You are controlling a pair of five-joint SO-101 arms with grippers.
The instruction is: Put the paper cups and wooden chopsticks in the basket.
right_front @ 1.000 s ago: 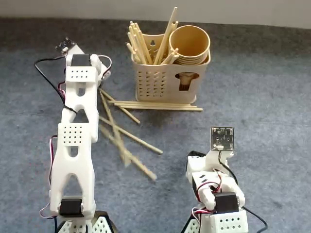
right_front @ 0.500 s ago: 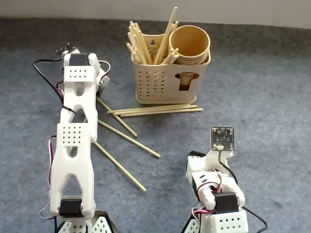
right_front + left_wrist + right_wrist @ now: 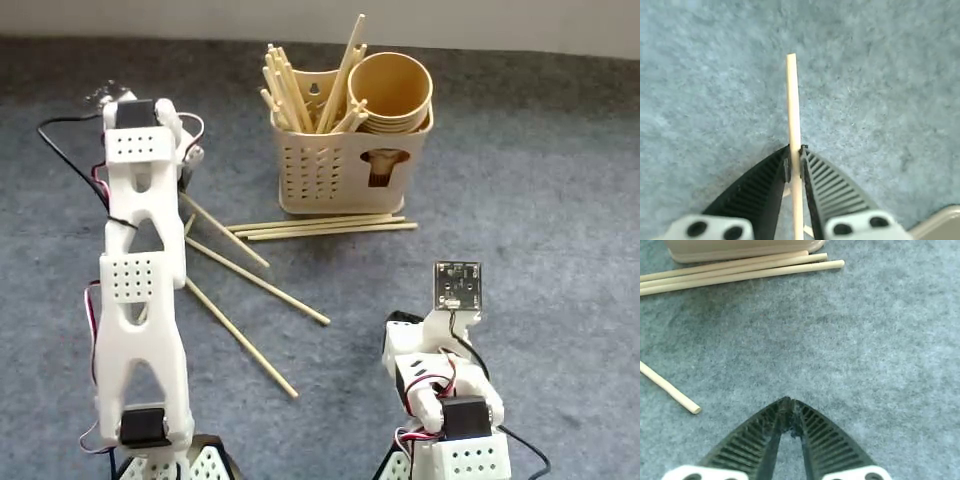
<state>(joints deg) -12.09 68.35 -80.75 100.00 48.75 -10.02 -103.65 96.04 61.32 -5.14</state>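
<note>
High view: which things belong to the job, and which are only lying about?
Job: cream perforated plastic basket; stacked tan paper cups in it; loose pale wooden chopsticks; one chopstick in left gripper.
Not the job: grey carpet; shut right gripper.

We have the high camera fixed overhead, looking down from well back over the whole grey bench (image 3: 540, 200), with the basket (image 3: 345, 165) toward the far edge. Our left wrist camera sits just behind the left end effector (image 3: 795, 152) and points along it at the bench close below, with one chopstick (image 3: 793, 100) pinched between the tips. Our right wrist camera looks past the right end effector (image 3: 788, 412), low and near. It faces the basket's foot and the row of chopsticks (image 3: 740, 270) lying before it, a patch the high view shares.
</note>
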